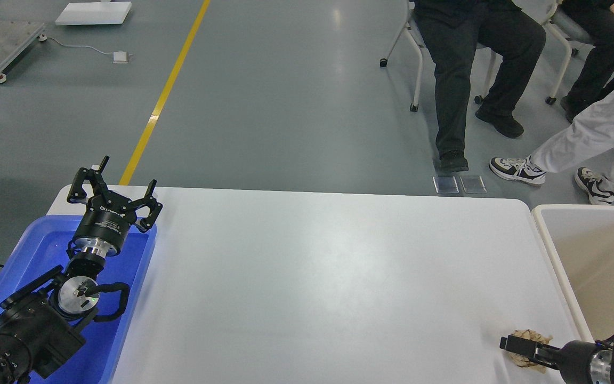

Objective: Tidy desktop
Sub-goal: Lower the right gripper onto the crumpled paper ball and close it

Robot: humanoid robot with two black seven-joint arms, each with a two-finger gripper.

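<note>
The white desktop [312,277] fills the middle of the head view. A crumpled beige paper ball [534,336] lies at its near right corner. My right gripper [509,344] comes in from the bottom right and lies low across the paper ball, with paper showing above and below its dark fingers. The fingers cannot be told apart. My left gripper [116,184] is open and empty, held above the far end of the blue tray [24,240] at the desktop's left edge.
A beige deep-walled bin [547,229] stands off the desktop's right edge, close to the paper ball. People's legs and chairs [461,80] are beyond the far edge. A yellow floor line [163,96] runs at the back left.
</note>
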